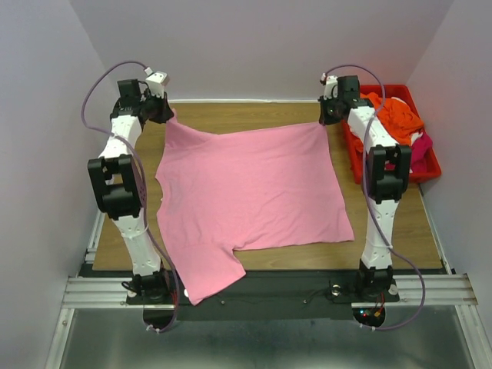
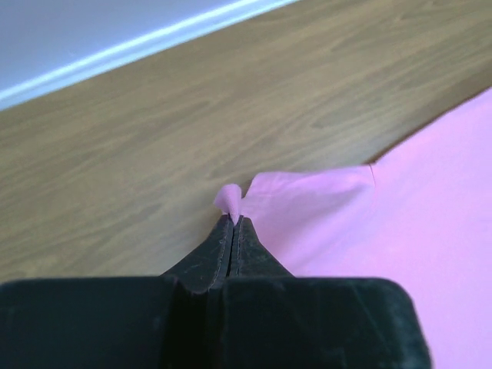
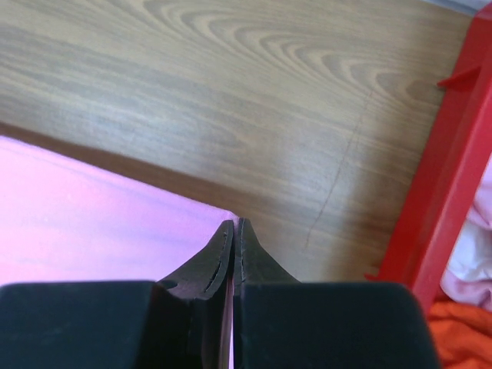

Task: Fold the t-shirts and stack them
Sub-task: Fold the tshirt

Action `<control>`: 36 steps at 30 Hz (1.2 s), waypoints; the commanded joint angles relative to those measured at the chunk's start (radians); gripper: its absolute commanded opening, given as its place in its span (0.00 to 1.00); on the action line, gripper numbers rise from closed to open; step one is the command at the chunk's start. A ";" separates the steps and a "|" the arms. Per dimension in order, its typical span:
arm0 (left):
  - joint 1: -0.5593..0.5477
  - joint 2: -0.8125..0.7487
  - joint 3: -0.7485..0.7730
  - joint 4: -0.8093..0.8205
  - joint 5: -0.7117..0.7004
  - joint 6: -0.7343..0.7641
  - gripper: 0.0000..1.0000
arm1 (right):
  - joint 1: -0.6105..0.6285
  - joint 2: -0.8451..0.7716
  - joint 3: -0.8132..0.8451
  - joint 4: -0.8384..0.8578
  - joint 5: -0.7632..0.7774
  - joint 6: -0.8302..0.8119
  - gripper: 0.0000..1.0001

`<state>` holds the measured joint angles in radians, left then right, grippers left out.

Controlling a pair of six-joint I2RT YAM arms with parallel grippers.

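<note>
A light pink t-shirt is spread over the wooden table, one sleeve hanging over the near edge at the left. My left gripper is shut on its far left corner, where a small tuft of pink cloth pokes out between the closed fingertips. At the far right corner my right gripper is shut on the shirt's edge, a thin strip of pink showing between its fingers. The cloth between the two grippers is held up a little and sags. More t-shirts, orange, magenta and white, lie in the red bin.
The red plastic bin stands at the far right of the table, close beside my right arm; its red wall fills the right side of the right wrist view. Grey walls close in on both sides and at the back.
</note>
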<state>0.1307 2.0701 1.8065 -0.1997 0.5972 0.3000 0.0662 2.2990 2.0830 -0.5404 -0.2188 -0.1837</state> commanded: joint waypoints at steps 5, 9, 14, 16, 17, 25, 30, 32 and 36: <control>0.003 -0.280 -0.252 0.072 0.029 0.065 0.00 | -0.040 -0.121 -0.096 0.023 -0.031 -0.059 0.01; 0.001 -0.352 -0.312 0.057 0.024 0.091 0.00 | -0.043 -0.144 -0.129 0.025 -0.054 -0.068 0.01; 0.003 -0.435 -0.358 -0.012 0.021 0.122 0.00 | -0.051 -0.174 -0.173 0.026 -0.077 -0.080 0.01; 0.003 -0.467 -0.378 -0.033 0.013 0.125 0.00 | -0.055 -0.188 -0.190 0.026 -0.085 -0.082 0.01; 0.003 -0.476 -0.401 -0.038 0.007 0.122 0.00 | -0.057 -0.194 -0.196 0.028 -0.088 -0.086 0.01; 0.000 -0.593 -0.558 -0.029 -0.054 0.056 0.00 | -0.062 -0.226 -0.227 0.028 -0.122 -0.106 0.01; 0.001 -0.657 -0.659 -0.010 -0.083 0.034 0.00 | -0.062 -0.259 -0.276 0.028 -0.146 -0.138 0.01; 0.000 -0.683 -0.680 -0.017 -0.088 0.036 0.00 | -0.062 -0.271 -0.302 0.028 -0.148 -0.152 0.01; 0.001 -0.723 -0.728 -0.036 -0.080 0.044 0.00 | -0.062 -0.285 -0.336 0.028 -0.146 -0.180 0.00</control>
<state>0.1310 1.4284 1.1099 -0.2428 0.5179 0.3492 0.0135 2.0769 1.7638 -0.5396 -0.3492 -0.3191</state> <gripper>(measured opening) 0.026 0.034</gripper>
